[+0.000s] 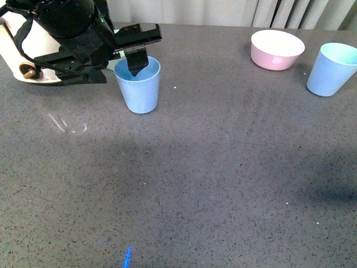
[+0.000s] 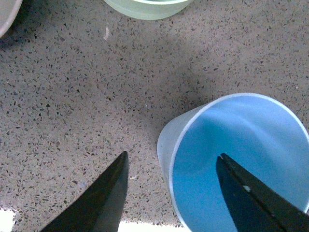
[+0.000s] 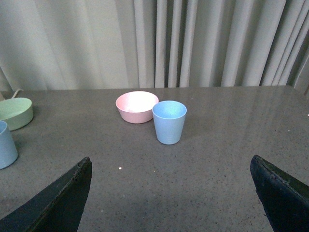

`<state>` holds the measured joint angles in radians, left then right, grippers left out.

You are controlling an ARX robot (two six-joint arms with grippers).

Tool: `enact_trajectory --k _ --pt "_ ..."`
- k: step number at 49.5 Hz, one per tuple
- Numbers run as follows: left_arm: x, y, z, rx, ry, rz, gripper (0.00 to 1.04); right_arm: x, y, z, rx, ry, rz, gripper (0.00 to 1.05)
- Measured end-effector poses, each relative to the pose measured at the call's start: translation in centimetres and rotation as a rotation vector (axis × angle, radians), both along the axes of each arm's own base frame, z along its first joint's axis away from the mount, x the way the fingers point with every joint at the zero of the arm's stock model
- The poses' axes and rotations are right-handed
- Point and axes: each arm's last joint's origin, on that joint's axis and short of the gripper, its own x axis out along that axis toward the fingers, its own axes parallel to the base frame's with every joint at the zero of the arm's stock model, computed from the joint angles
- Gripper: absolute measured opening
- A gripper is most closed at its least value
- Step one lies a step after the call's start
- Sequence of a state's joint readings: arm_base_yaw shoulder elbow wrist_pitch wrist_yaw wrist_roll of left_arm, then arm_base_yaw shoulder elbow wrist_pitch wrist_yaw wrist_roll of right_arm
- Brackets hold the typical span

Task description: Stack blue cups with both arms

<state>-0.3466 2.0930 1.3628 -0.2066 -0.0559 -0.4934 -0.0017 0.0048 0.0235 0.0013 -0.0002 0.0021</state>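
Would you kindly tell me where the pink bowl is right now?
In the front view, the pink bowl stands toward the far right of the table, just left of the right-hand blue cup.

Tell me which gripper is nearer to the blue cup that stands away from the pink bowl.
Left. The left gripper straddles the rim of that blue cup, one finger inside, one outside. The right gripper is open and well away from it, facing the other cup.

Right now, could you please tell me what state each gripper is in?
Left gripper: open, one finger inside the blue cup, one outside.
Right gripper: open, holding nothing.
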Motion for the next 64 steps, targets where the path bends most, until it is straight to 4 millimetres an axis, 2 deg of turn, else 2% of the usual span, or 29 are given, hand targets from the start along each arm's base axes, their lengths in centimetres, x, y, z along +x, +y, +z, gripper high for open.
enact_trajectory --k 20,29,37,46,54,64 --pt "-0.7 -0.8 -0.3 0.024 0.045 -0.006 0.02 0.0 0.0 0.0 0.000 0.000 0.000 0.96" --pt "-2.0 -2.3 0.4 0.030 0.082 -0.045 0.02 0.0 0.0 0.0 0.000 0.000 0.000 0.96" --pt "-4.0 -5.2 1.5 0.008 0.107 -0.113 0.02 0.0 0.0 0.0 0.000 0.000 0.000 0.96" --pt "-6.0 -8.7 1.6 -0.001 0.109 -0.198 0.02 0.0 0.0 0.0 0.000 0.000 0.000 0.96" --pt "-6.2 -10.5 1.6 -0.005 0.093 -0.220 0.02 0.0 0.0 0.0 0.000 0.000 0.000 0.96" --pt "-5.8 -11.4 0.1 -0.002 0.109 -0.211 0.02 0.0 0.0 0.0 0.000 0.000 0.000 0.96"
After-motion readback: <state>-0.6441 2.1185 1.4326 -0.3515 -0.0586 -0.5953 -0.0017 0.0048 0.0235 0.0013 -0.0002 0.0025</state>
